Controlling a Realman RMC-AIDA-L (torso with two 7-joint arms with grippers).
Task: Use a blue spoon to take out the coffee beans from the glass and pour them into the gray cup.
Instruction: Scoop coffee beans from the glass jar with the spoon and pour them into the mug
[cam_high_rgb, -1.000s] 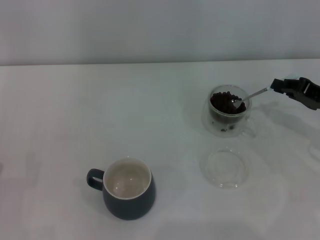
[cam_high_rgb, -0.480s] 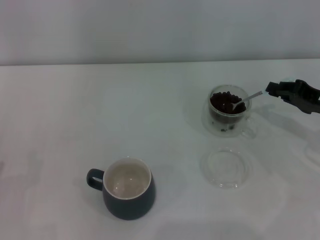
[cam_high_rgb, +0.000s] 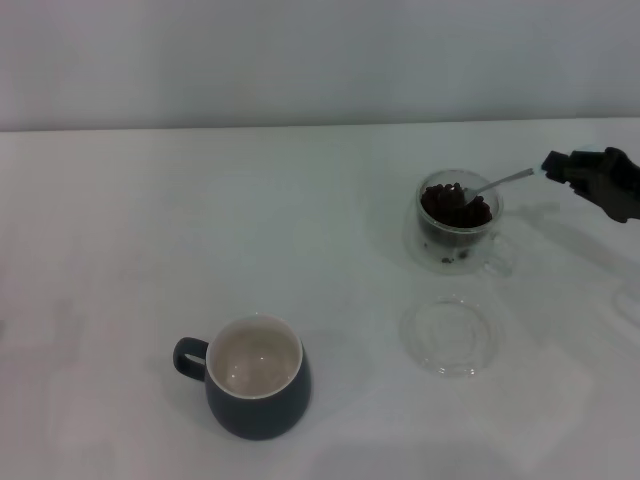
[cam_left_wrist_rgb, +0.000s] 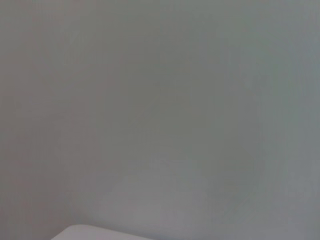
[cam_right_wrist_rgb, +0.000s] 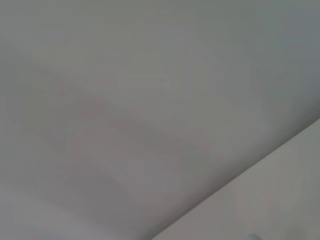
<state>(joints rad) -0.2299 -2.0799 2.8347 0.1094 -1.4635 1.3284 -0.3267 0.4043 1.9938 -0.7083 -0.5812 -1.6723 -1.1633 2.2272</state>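
Observation:
In the head view the glass (cam_high_rgb: 460, 225) stands at the right of the table, filled with dark coffee beans (cam_high_rgb: 455, 204). A spoon (cam_high_rgb: 500, 182) slants down into the beans; only its metal stem shows, and its handle end is inside my right gripper (cam_high_rgb: 556, 166), which is shut on it just right of the glass. The gray cup (cam_high_rgb: 256, 376) with its cream inside sits at the front left, handle pointing left. My left gripper is out of view. Both wrist views show only blank wall and a bit of table edge.
A flat clear glass saucer (cam_high_rgb: 450, 334) lies on the white table (cam_high_rgb: 200, 230) just in front of the glass. A pale wall runs along the table's far edge.
My right gripper has turned slightly, tilting the spoon's stem while its bowl stays down among the beans in the glass.

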